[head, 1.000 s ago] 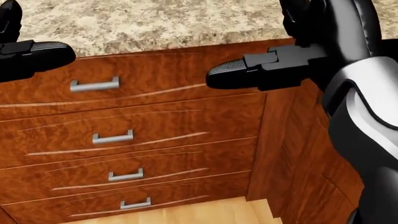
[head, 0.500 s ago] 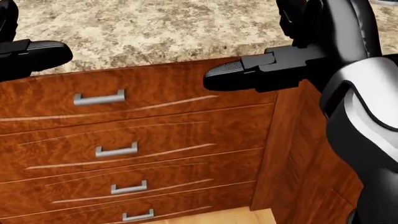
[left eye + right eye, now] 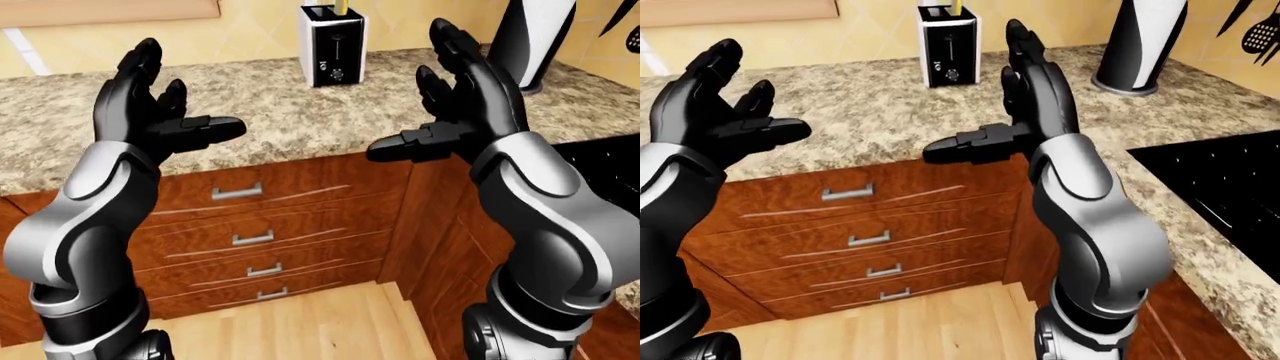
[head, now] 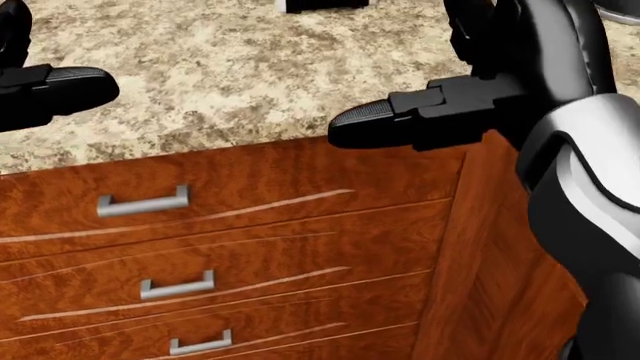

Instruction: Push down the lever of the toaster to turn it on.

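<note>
At the far edge of the granite tabletop (image 3: 280,112) stands the toaster (image 3: 332,46), lever untouched; left hand (image 3: 150,101) and right hand (image 3: 462,97) raised, fingers spread, empty—approach step, next reach right hand to lever.

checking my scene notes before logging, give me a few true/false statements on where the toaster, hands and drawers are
1. The toaster stands on the counter near the wall. True.
2. The right hand is pressing the toaster's lever. False: it is raised over the counter edge, apart from the toaster.
3. Both hands are open and hold nothing. True: the left hand is spread too.
4. The cabinet under the counter has doors only. False: it has a stack of drawers with metal handles.
5. A black stovetop shows at the right of the right-eye view. True.
</note>
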{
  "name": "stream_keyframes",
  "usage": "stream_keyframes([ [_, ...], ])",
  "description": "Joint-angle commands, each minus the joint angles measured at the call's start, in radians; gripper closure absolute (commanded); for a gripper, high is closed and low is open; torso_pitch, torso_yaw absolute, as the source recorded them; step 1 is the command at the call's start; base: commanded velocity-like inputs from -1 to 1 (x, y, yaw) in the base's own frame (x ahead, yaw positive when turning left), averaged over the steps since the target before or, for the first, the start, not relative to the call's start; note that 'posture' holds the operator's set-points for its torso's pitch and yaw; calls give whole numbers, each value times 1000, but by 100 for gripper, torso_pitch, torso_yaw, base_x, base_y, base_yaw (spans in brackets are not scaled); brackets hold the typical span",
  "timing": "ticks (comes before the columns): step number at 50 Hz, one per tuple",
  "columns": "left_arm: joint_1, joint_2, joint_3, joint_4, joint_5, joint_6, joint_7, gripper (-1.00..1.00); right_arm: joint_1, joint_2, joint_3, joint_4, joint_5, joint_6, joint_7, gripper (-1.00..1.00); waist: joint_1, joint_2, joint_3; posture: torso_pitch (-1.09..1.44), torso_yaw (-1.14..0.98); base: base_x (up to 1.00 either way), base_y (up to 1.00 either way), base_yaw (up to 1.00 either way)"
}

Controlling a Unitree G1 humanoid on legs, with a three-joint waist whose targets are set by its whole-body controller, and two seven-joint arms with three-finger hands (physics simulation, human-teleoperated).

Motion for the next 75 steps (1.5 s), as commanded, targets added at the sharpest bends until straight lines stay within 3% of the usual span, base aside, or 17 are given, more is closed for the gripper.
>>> stream_keyframes([
  [1,-27,7,2,-21,-4,-25,-3,-100,-25,-9,-11,-12,-7,-25,-4,-100,-2,4,-14,0,0,28,0,0],
  [4,-28,8,3,-19,-4,-26,-3,-100,-23,-10,-8,-7,-9,-31,-3,-100,6,-61,-28,0,0,28,0,0],
  [7,-28,9,4,-20,-5,-25,-3,-100,-20,-9,-5,-6,-11,-34,-1,-100,2,-64,-15,0,0,28,0,0],
  [14,-28,8,2,-19,-3,-27,-4,-100,-25,-8,-10,-9,-11,-28,0,-100,-17,-9,-9,0,0,28,0,0],
  [18,-27,7,1,-19,-1,-27,-5,-100,-26,-8,-11,-10,-10,-24,-1,-100,-31,76,-32,0,0,28,0,0],
  [21,-30,8,4,-23,-5,-20,-2,-100,-27,-8,-11,-11,-10,-23,-2,-100,-24,74,-18,0,0,28,0,0],
  [29,-28,8,2,-18,-2,-29,-5,-100,-25,-7,-9,-12,-11,-24,-2,-100,-1,5,-20,0,0,25,0,0],
  [32,-31,9,5,-20,-5,-23,-2,-100,-23,-7,-9,-9,-12,-28,-1,-100,5,-63,-39,0,0,23,0,0],
  [33,-31,9,6,-23,-7,-20,0,-100,-21,-7,-8,-8,-12,-31,0,-100,1,-42,-40,0,0,23,0,0],
  [35,-28,9,3,-18,-4,-27,-3,-100,-22,-7,-9,-9,-12,-29,-1,-100,-3,-58,-19,0,0,23,0,0],
  [42,-32,10,6,-22,-10,-21,1,-100,-25,-6,-10,-9,-12,-27,-1,-100,-19,-1,-12,0,0,23,0,0],
  [46,-30,10,4,-21,-10,-24,1,-100,-21,-8,-6,-2,-16,-32,-1,-100,-28,99,-39,0,0,21,0,0],
  [47,-29,10,3,-20,-9,-25,1,-100,-21,-7,-6,-3,-17,-32,-2,-100,-20,53,-8,0,0,2,0,0],
  [50,-27,11,4,-20,-8,-28,-1,-100,-14,-9,4,3,-24,-45,4,-100,-24,56,-10,0,0,0,0,0],
  [55,-26,10,2,-18,-7,-30,-1,-100,-20,-6,-3,1,-32,-38,3,-100,-13,-29,2,0,0,0,0,0],
  [56,-25,10,1,-18,-5,-32,-2,-100,-19,-5,-3,2,-33,-41,4,-100,-8,1,-3,0,0,0,0,0],
  [75,-30,6,1,-23,-2,-23,-1,-100,-22,-6,-5,-5,-39,-39,4,-100,1,25,-41,0,0,-3,0,12],
])
